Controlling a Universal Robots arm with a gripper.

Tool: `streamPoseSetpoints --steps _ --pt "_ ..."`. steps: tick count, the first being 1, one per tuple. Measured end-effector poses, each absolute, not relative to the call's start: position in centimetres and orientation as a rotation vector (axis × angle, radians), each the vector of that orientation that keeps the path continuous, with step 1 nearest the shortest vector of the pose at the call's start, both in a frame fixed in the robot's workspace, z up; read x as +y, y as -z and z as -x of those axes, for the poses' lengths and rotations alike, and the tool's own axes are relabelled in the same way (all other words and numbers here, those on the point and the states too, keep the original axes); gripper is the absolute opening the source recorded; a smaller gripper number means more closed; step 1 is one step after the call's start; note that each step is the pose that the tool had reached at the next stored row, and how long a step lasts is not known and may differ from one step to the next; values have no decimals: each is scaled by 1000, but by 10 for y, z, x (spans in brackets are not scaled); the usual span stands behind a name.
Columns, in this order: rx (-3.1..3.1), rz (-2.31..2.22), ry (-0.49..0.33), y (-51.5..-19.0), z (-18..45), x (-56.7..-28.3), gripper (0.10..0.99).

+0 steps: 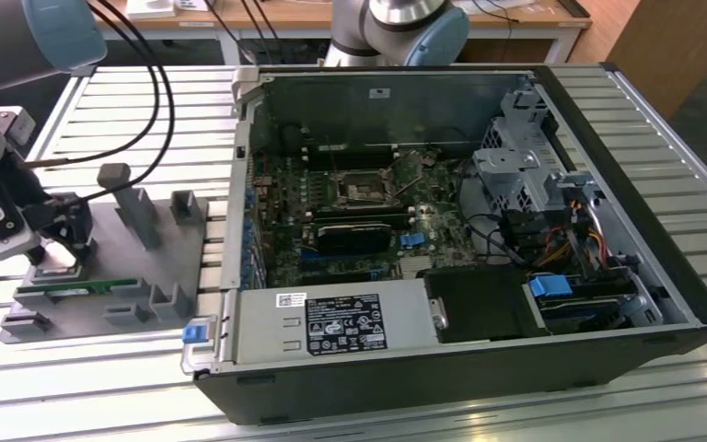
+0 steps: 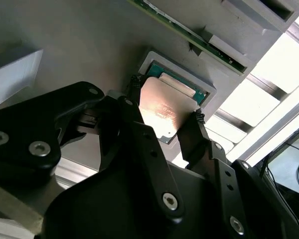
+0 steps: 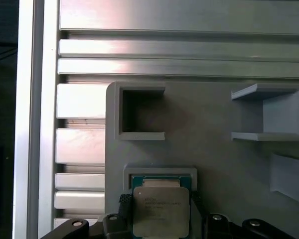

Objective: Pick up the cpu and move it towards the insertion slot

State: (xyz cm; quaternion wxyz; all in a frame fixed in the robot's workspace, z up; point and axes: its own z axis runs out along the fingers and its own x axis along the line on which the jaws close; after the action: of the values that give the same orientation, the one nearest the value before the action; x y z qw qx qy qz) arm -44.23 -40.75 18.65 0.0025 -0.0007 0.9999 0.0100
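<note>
The cpu (image 2: 162, 117), a flat square chip with a silvery top, sits between my gripper's (image 2: 165, 102) black fingers (image 2: 198, 130), which press on two opposite edges. In both wrist views it still sits in its square grey nest (image 2: 205, 88), and green shows inside the nest. The first wrist view shows the cpu (image 3: 161, 211) inside the nest's frame (image 3: 162, 172). In the exterior view my gripper (image 1: 56, 258) is over the grey fixture plate (image 1: 133, 267) at the exterior view's left. The insertion slot (image 1: 363, 189) lies in the motherboard of the open computer case, far from the gripper.
A green memory stick (image 1: 77, 287) lies on the fixture beside the nest. Grey upright holders (image 1: 144, 216) stand on the plate. The case's wall (image 1: 240, 184) stands between the fixture and the motherboard. Black cables (image 1: 157, 101) hang over the slatted table (image 1: 121, 387).
</note>
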Motion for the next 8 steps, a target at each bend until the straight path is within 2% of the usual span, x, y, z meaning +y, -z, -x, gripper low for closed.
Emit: streamPoseSetpoints --steps 8 --pt "3137 2 -31 -196 442 -407 545"
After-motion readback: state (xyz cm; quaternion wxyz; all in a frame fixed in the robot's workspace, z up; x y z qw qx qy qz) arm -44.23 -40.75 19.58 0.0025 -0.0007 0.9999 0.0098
